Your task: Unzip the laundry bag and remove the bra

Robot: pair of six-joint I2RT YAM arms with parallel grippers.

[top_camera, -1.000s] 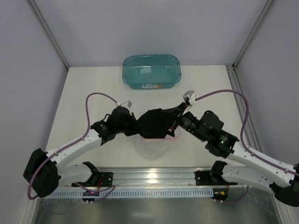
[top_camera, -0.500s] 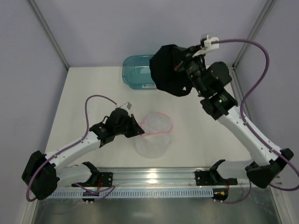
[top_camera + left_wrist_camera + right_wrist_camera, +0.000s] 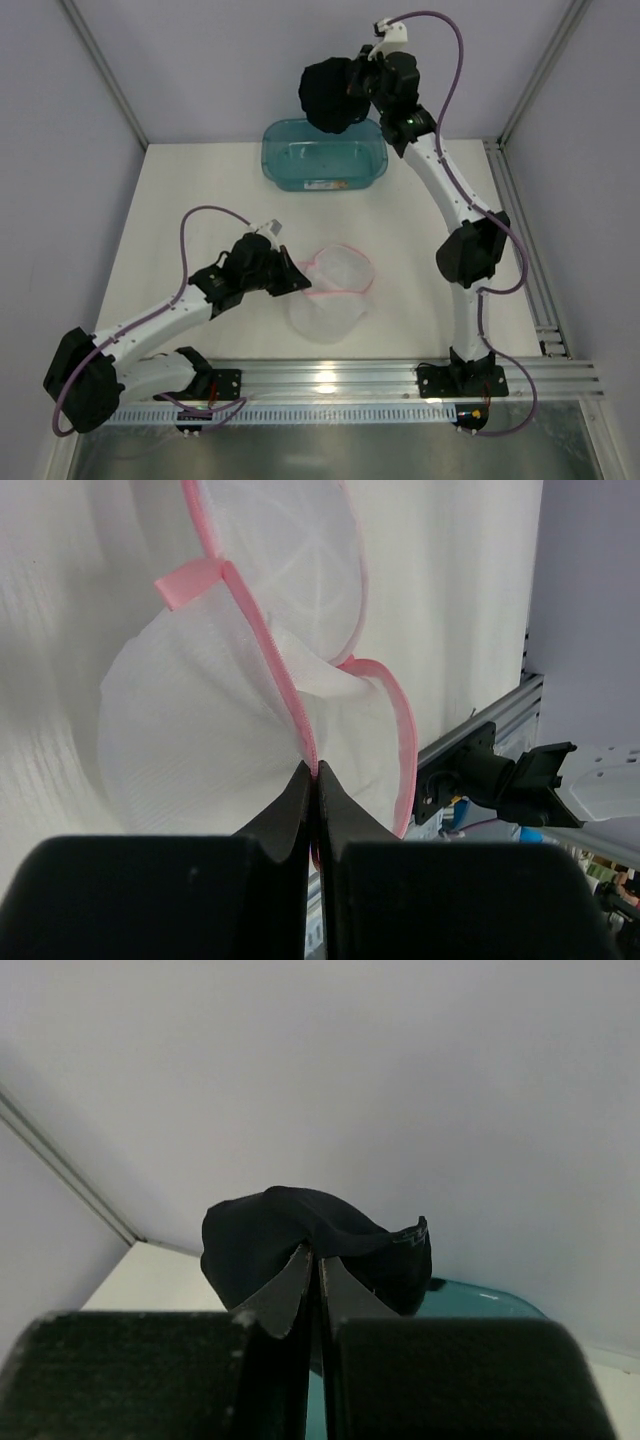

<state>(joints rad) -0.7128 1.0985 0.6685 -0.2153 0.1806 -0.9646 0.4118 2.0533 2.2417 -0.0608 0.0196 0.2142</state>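
The laundry bag [image 3: 335, 280], white mesh with a pink rim, lies open at the table's middle; it also shows in the left wrist view [image 3: 230, 700]. My left gripper [image 3: 297, 279] is shut on its pink zip edge [image 3: 290, 705] at the bag's left side. The bra [image 3: 332, 95], a black fabric lump, hangs in the air above the teal tub, outside the bag. My right gripper [image 3: 352, 88] is shut on it, arm stretched high and far back. In the right wrist view the bra [image 3: 300, 1235] bulges over the closed fingertips [image 3: 298, 1270].
A teal translucent plastic tub [image 3: 324, 153] stands at the table's back centre, under the held bra; its rim shows in the right wrist view [image 3: 480, 1300]. A metal rail [image 3: 330, 380] runs along the near edge. Enclosure posts stand at the back corners.
My right arm has pulled the bra out of the bag and swung it up and back over the tub. The bag is still open. My left gripper keeps its hold.
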